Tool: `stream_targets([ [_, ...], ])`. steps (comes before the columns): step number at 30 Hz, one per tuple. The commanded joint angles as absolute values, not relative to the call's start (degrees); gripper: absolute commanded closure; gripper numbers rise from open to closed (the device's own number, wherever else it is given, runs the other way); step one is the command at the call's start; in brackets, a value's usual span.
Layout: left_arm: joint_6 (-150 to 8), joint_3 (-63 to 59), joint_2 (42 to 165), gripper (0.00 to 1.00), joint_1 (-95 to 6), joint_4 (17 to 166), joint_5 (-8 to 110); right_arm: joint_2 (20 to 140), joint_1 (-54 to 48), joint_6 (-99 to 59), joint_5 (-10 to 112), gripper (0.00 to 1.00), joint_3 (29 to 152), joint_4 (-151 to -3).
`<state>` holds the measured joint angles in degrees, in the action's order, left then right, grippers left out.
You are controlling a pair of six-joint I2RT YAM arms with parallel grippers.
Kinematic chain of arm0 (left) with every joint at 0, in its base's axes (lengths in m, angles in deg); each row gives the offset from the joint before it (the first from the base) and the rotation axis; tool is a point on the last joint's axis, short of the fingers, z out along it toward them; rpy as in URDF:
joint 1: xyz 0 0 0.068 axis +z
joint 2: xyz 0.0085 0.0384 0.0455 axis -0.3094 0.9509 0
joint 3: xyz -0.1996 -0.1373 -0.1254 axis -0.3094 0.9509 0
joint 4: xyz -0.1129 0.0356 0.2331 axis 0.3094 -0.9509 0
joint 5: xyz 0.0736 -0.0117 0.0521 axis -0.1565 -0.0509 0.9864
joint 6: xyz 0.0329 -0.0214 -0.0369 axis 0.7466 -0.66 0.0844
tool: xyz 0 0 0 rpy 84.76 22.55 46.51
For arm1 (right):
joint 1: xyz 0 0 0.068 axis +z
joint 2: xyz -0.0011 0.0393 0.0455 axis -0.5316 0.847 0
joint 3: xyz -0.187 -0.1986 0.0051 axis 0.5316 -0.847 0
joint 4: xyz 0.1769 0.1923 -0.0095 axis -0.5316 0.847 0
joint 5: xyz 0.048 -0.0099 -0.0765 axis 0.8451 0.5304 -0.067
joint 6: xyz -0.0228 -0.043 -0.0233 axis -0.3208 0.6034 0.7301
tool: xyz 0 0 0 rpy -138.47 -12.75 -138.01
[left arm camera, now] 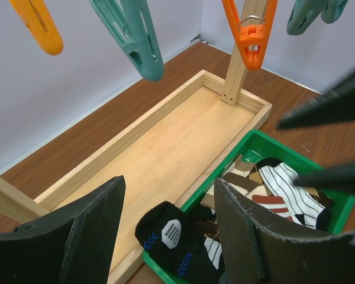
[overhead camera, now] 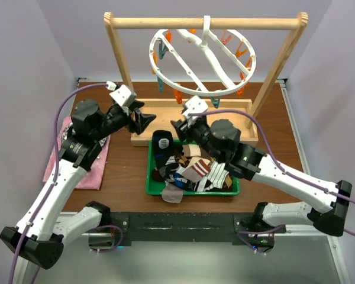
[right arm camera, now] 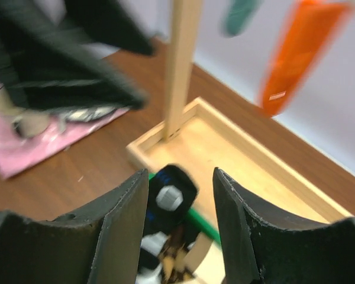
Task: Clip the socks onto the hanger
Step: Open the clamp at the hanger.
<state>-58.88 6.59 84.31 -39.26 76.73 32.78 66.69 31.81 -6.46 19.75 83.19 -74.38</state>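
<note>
Awaiting clipping: socks (overhead camera: 192, 171) are lying in green tray (overhead camera: 213, 193); pegs (left arm camera: 130, 35) on hanger (overhead camera: 213, 59) are hanging bare; left gripper (left arm camera: 168, 182) and right gripper (right arm camera: 179, 173) are hovering spread, empty.

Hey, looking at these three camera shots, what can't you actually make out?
- Top view: the right arm covers part of the patterned fabric socks in the green plastic tray, so their count is unclear.
- Left wrist view: the top edge cuts off the white plastic ring hanger; only pegs show, like the teal peg.
- Right wrist view: motion blur smears the orange peg and the black-white-blue sock.
</note>
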Motion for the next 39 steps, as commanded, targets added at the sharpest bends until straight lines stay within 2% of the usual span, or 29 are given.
stream_targets([
  [1, -56.32, 4.85, 83.13, 0.33, -38.94, 78.59, 33.22, 65.26, 24.67, -5.23, 27.84, 0.46, 79.07, -95.29],
  [10, -56.67, 6.26, 82.68, 0.33, -39.03, 79.73, 31.91, 67.89, 20.62, -7.95, 31.63, 0.46, 76.95, -105.26],
  [19, -57.81, 6.79, 82.51, 0.34, -39.03, 80.7, 30.41, 69.03, 19.66, -9.09, 31.1, 0.53, 75.46, -110.88],
  [24, -58.69, 6.52, 82.42, 0.34, -38.94, 80.52, 29.62, 69.65, 19.57, -9.79, 31.45, 0.62, 74.67, -112.82],
  [26, -60.43, 6.44, 82.42, 0.34, -39.03, 80.87, 29.62, 69.65, 19.57, -9.97, 31.81, 0.69, 74.49, -112.82],
  [29, -64.3, 5.38, 83.12, 0.26, -38.94, 81.66, 30.15, 69.48, 19.57, -10.14, 32.51, 0.81, 74.31, -112.3],
  [39, -84.85, -0.07, 87.52, 0.22, -38.15, 92.91, 25.14, 67.89, 19.57, -10.06, 33.12, 0.95, 74.14, -111.07],
])
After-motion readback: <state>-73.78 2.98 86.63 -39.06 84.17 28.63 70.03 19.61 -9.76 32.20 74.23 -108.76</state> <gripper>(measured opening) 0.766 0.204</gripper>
